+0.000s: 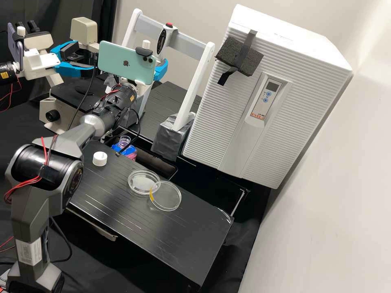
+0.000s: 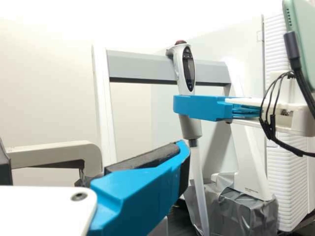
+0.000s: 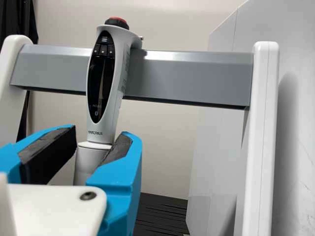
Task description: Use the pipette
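Dark grey arm (image 1: pixel 40 171) stands nearest, beside two clear round plastic dishes (image 1: pixel 143 182). Far back, the white and black pipette (image 3: pixel 106 83) hangs upright on a grey rack bar (image 3: pixel 197 78). Right gripper (image 3: pixel 96 142), the closer one, is spread around its lower stem. Left gripper (image 1: pixel 79 59) hangs farther left, fingers apart.

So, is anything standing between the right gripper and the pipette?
Nothing visible does: the pipette hangs on the stand's grey bar, and its lower shaft sits inside the right gripper.
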`<state>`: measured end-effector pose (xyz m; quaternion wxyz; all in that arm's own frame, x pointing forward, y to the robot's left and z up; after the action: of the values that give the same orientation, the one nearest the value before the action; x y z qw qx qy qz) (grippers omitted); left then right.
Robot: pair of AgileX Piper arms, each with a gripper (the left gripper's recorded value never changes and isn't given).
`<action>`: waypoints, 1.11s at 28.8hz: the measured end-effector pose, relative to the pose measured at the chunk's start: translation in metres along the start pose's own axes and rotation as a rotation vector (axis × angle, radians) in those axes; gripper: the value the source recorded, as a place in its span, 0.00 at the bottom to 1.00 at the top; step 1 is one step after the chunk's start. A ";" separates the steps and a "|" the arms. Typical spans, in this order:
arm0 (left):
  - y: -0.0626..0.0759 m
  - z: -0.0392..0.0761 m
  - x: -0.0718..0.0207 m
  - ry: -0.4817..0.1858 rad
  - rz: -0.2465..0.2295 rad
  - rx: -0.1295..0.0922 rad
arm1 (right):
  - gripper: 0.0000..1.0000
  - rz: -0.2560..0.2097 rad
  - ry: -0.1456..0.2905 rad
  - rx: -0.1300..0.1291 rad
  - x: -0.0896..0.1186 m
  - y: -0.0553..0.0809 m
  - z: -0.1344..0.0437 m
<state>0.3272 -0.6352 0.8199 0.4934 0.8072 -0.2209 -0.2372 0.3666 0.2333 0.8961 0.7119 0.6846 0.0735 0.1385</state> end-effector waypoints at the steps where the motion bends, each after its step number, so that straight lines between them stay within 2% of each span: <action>1: 0.000 0.000 0.0000 0.000 0.000 0.000 | 0.00 -0.002 -0.002 -0.001 0.000 -0.001 0.000; 19: -0.005 -0.001 -0.0029 0.005 -0.017 -0.005 | 0.00 -0.006 -0.010 0.005 -0.001 -0.004 0.002; 23: -0.006 -0.001 -0.0035 0.003 -0.022 -0.003 | 0.00 0.011 -0.012 0.003 -0.006 0.005 0.001; 28: -0.006 -0.001 -0.0035 0.003 -0.022 -0.003 | 0.00 0.011 -0.023 0.002 -0.011 0.016 0.000; 32: -0.009 -0.001 -0.0050 0.006 -0.031 -0.005 | 0.00 0.007 -0.022 0.006 -0.012 0.019 -0.002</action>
<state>0.3249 -0.6278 0.8131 0.4924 0.8099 -0.2064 -0.2428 0.3528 0.2326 0.9135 0.7103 0.6883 0.0634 0.1332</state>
